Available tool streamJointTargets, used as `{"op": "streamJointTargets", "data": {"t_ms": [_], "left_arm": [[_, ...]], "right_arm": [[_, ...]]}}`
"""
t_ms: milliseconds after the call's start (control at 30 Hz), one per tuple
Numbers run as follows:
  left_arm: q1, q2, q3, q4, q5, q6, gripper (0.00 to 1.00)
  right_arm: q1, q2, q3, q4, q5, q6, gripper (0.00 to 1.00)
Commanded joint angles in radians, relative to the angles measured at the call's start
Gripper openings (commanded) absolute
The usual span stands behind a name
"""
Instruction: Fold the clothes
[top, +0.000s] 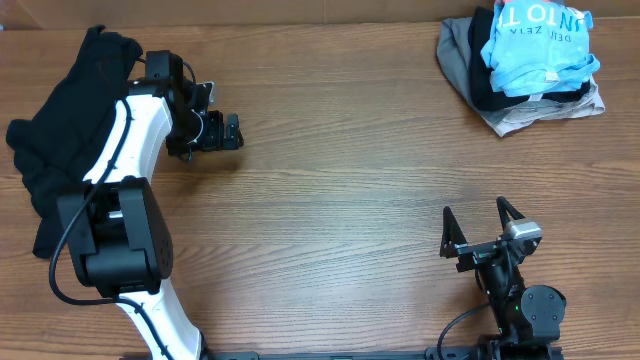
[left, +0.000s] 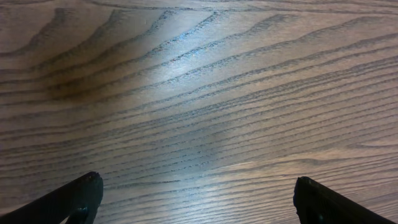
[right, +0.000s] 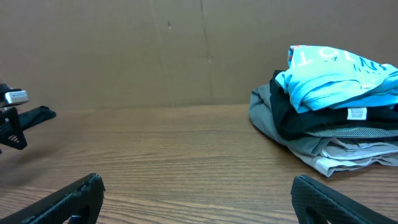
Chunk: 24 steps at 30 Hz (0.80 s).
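Two arms wait with jaws released over a bare stretch of wooden bench (top: 340, 170), nothing held in either. The clothes sit in a stack (top: 520, 70) at a back corner: a light blue T-shirt (top: 540, 45) with white lettering on top, a black garment and a grey one (top: 455, 50) beneath, and a pale layer at the bottom. The layers lie roughly squared on one another, so the stack reads as work already folded and set aside to keep the middle free.

A loose black heap (top: 60, 120) lies at the opposite end from the stack, well apart from it, rumpled and plainly unfolded. It looks like the next job.

The left arm (top: 140, 120) reaches past that heap toward the stack's side, its jaws spread wide just above bare wood. The right arm (top: 510, 262) stands on the near edge, across the bench from the stack, its jaws also parted and facing it. Neither touches any cloth, a likely pause between garments.
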Motion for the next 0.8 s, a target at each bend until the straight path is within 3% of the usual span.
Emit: {"op": "streamJointTargets", "data": {"t_ms": [0, 600, 767], "left_arm": [[-0.005, 0.005, -0.004, -0.002, 0.01, -0.008, 1.0], [-0.006, 0.003, -0.004, -0.002, 0.01, -0.008, 1.0], [-0.022, -0.065, -0.004, -0.002, 0.01, -0.008, 1.0]], "right_arm": [[0.005, -0.012, -0.011, 0.008, 0.0, -0.011, 1.0], [0.005, -0.012, -0.011, 0.008, 0.0, -0.011, 1.0], [0.005, -0.012, -0.011, 0.008, 0.0, -0.01, 1.0]]}}
